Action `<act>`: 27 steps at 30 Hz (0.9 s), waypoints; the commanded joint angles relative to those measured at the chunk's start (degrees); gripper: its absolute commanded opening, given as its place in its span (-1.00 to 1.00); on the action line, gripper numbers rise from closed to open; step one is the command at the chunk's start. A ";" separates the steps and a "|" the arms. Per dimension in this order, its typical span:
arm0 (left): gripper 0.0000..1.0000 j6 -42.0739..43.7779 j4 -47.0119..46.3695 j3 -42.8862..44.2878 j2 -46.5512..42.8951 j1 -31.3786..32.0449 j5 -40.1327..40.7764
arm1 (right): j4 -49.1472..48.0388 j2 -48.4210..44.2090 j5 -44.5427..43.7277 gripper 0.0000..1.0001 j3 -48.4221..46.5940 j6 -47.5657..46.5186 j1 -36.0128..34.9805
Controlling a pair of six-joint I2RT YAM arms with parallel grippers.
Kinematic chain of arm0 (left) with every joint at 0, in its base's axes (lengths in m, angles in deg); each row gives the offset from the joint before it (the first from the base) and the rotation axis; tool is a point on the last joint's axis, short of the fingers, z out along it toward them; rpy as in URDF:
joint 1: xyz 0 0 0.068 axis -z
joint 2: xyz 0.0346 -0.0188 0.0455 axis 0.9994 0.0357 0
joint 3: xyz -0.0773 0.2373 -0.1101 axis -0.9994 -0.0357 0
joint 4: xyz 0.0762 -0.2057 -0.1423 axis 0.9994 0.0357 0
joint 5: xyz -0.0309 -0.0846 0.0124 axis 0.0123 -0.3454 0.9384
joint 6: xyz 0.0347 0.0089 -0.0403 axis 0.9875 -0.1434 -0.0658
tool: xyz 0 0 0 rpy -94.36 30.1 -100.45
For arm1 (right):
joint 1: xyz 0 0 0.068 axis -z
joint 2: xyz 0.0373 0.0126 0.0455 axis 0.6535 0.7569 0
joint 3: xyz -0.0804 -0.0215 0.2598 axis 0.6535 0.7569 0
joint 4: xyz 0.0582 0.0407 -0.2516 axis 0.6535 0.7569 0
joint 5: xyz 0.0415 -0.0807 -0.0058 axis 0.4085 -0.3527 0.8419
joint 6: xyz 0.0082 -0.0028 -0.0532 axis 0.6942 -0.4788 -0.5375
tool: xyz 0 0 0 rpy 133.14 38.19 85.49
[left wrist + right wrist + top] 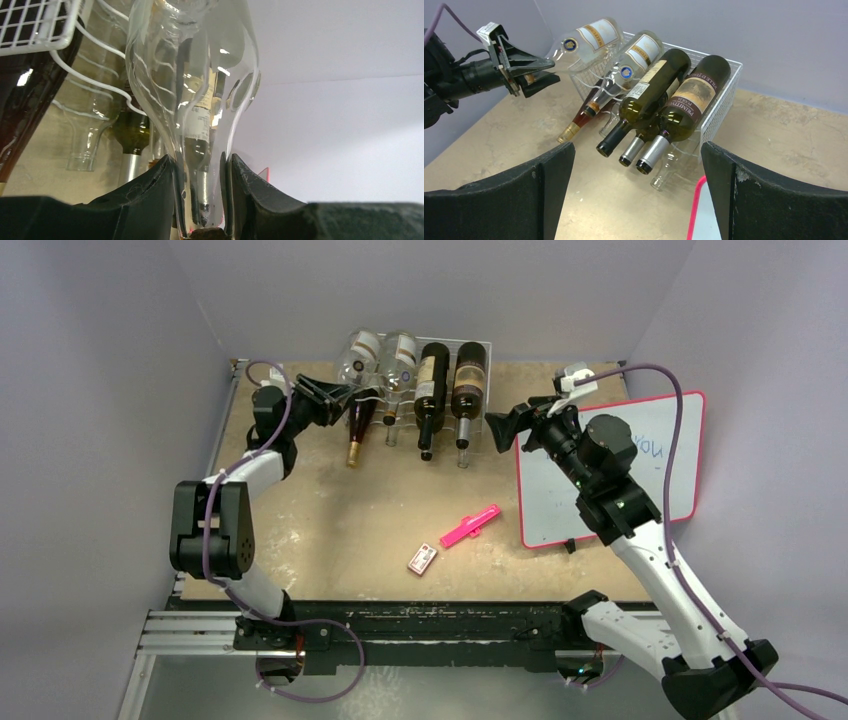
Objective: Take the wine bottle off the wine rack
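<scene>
Task is partly done: the grasp is made, the removal is not. The left gripper [345, 392] is clamped narrow on the neck of the clear wine bottle [362, 352], with a finger pressed on each side in the left wrist view. The bottle body lies tilted at the left end of the wine rack [482, 350], upper centre of the overhead frame; whether it rests on the wires cannot be told. The right gripper [495, 432] stands wide, empty, right of the rack. Remaining, by judgement: draw the bottle clear onto the bench [330, 510].

White wire rack [723, 95], clear wine bottle [589, 37] (white label), 4 dark bottles [651, 97], pink clip [470, 525], tan table [330, 510]
</scene>
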 commanded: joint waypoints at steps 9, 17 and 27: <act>-1.00 0.83 -16.41 0.69 -16.11 -1.69 -2.56 | -3.37 1.94 3.20 0.97 -2.64 -0.30 0.03; -1.00 6.20 -1.58 -2.51 -24.94 -1.71 -2.54 | -4.77 8.02 5.23 0.97 -6.32 -0.97 -3.81; -1.00 9.00 12.35 -10.64 -39.00 -1.79 -0.86 | -10.38 20.64 0.99 0.99 -10.34 -2.57 -17.56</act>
